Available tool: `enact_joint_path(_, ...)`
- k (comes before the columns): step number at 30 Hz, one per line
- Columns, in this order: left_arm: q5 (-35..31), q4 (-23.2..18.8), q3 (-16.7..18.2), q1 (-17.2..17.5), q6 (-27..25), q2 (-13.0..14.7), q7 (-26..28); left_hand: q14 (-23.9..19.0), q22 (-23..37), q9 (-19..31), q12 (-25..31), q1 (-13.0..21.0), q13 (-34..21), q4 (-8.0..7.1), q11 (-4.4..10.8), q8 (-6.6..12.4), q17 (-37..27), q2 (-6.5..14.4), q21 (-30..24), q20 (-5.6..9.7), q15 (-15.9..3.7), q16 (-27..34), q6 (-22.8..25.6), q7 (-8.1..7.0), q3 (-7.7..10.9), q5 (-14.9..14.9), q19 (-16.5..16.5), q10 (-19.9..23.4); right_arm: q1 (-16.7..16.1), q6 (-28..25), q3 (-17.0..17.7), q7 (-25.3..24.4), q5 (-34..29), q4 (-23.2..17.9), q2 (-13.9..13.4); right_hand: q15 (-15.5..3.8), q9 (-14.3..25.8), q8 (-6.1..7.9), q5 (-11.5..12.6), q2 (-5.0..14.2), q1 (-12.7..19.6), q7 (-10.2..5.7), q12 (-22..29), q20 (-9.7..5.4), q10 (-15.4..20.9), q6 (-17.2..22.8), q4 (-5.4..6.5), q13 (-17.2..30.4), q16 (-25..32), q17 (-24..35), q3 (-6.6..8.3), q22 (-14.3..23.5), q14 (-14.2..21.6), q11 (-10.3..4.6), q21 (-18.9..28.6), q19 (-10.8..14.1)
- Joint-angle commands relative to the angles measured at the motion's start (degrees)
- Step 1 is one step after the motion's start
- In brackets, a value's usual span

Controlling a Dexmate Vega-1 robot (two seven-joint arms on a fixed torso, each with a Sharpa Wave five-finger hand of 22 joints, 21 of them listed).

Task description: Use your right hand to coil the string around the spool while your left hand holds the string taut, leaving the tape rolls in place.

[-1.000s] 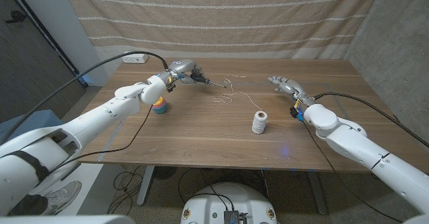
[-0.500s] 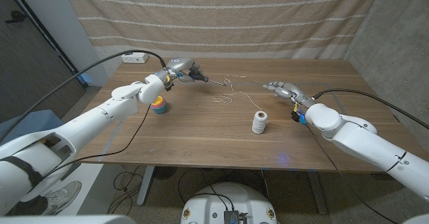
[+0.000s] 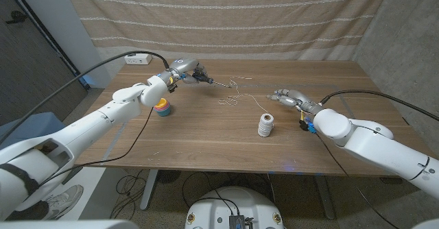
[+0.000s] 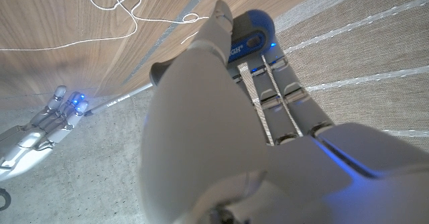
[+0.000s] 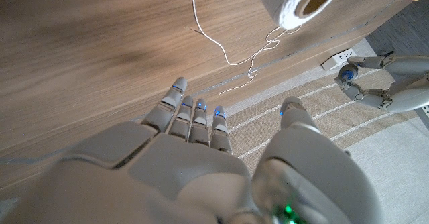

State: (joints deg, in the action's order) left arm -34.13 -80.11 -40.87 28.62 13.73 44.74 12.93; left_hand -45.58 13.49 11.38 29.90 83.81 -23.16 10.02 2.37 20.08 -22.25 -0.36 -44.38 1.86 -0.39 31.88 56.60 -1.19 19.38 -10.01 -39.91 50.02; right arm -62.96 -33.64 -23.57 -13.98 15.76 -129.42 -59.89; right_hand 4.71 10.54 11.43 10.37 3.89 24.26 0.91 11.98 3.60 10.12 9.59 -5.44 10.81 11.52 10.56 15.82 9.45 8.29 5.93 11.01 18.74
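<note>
Head view shows my left hand (image 3: 195, 75) holding a screwdriver just left of centre, so I think my empty right hand (image 3: 287, 97), fingers apart, should grab the slack near the spool (image 3: 265, 125) on the wooden table (image 3: 206, 140) by the striped curtain (image 3: 226, 16).

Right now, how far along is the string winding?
Done: the left hand holds a screwdriver above the table. In hand: the right hand, open with nothing in it, hovers behind the spool. Left: all the coiling; string lies in loose loops on the table and looks slack, not taut. The tape rolls sit by the left arm.
</note>
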Motion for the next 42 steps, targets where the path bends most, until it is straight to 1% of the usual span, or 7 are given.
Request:
enact_joint_path(1,-0.64,-1.62,0.64,0.86,-0.06,0.29,-0.14,-5.94,4.26,0.21,-0.08,6.6,-9.09,-0.51,-0.05,-0.33,-10.09,7.09,-5.58,7.23,-7.96,0.35,6.62,5.66,0.7,-0.19,-1.82,0.17,-1.11,-7.33,-1.17,-0.14,-1.75,-7.43,-3.87,0.03,0.22,-0.04,-0.16,-0.32,-0.63,0.05,-0.28,0.33,-0.07,-0.08,0.02,0.14,0.19,0.1,-0.44,0.32,0.35,-0.06,0.04,0.43)
enact_joint_path(16,-0.99,-1.5,0.65,0.83,0.07,-0.32,-0.55,-6.12,3.65,0.3,-0.37,6.54,-9.85,-0.56,-0.01,-0.87,-10.5,6.97,-6.82,7.27,-7.91,0.05,6.74,5.67,0.84,-0.19,-1.35,0.13,1.29,-13.61,-4.37,1.8,-3.05,-11.62,-5.58,-0.28,0.3,-0.31,0.08,-1.41,-1.0,0.53,0.32,0.27,1.96,-0.76,-0.34,0.28,0.13,0.02,-1.23,0.31,0.87,0.24,0.17,0.94)
enact_joint_path(28,-1.22,1.5,-0.32,-1.0,1.61,-1.58,-0.12,-6.22,3.09,0.37,-0.61,6.48,-10.36,-0.59,0.07,-1.2,-10.77,6.92,-7.73,7.38,-8.09,-0.22,7.01,5.63,1.01,-0.2,-1.04,0.26,8.99,-21.38,-12.06,6.75,-7.43,-14.74,-4.77,-0.74,0.38,-0.47,0.53,-2.87,-0.63,-0.13,0.0,2.28,1.93,-1.56,-1.22,0.49,0.57,-0.03,-1.99,0.39,3.36,-0.07,1.28,4.78)
enact_joint_path(31,-1.14,2.11,-0.54,-1.34,2.01,-1.76,-0.09,-6.3,2.96,0.38,-0.71,6.43,-10.38,-0.61,0.14,-1.26,-10.82,6.9,-7.94,7.38,-8.05,-0.27,7.1,5.59,1.04,-0.2,-0.98,0.31,11.83,-24.01,-15.33,8.28,-9.82,-15.45,-4.34,-0.75,0.39,-0.26,0.76,-2.92,-0.14,-1.33,-0.09,2.54,1.87,-1.16,-1.56,0.54,0.41,-0.04,-1.97,0.44,3.42,-0.47,1.61,6.2)
enact_joint_path(35,-1.05,2.59,-0.66,-1.54,2.28,-1.79,0.09,-6.3,2.74,0.41,-0.81,6.38,-10.51,-0.64,0.04,-1.45,-10.92,6.91,-8.24,7.42,-8.02,-0.37,7.0,5.74,1.1,-0.21,-0.84,0.37,17.75,-29.17,-22.5,11.44,-15.32,-16.59,-3.57,-1.14,0.39,0.1,1.1,-2.52,1.35,-4.08,-0.01,2.8,2.37,-0.18,-2.31,0.59,0.34,-0.03,-1.5,0.44,3.79,-1.39,1.42,6.75)
enact_joint_path(39,-1.02,2.61,-0.65,-1.51,2.23,-1.63,0.23,-6.33,2.58,0.42,-0.9,6.36,-10.57,-0.63,0.16,-1.53,-10.99,6.88,-8.48,7.42,-8.08,-0.43,7.06,5.68,1.14,-0.21,-0.81,0.45,24.62,-35.56,-30.9,14.8,-21.27,-17.68,-2.51,-3.09,0.4,0.31,1.33,-3.47,3.53,-6.84,0.48,2.77,4.7,1.38,-3.29,0.67,1.28,-0.03,-1.68,0.48,7.95,-2.05,2.9,13.32)
enact_joint_path(42,-0.91,2.6,-0.6,-1.43,2.11,-1.54,0.26,-6.47,2.38,0.44,-0.99,6.32,-10.66,-0.6,0.17,-1.62,-11.03,6.77,-8.77,7.53,-8.04,-0.51,7.17,5.56,1.18,-0.22,-0.75,0.55,27.29,-37.2,-33.89,16.16,-22.86,-17.81,-2.11,-3.56,0.42,0.67,1.41,-3.93,3.89,-8.02,0.85,2.47,6.16,2.69,-3.32,0.71,1.54,0.0,-1.97,0.48,9.32,-2.57,2.88,14.37)
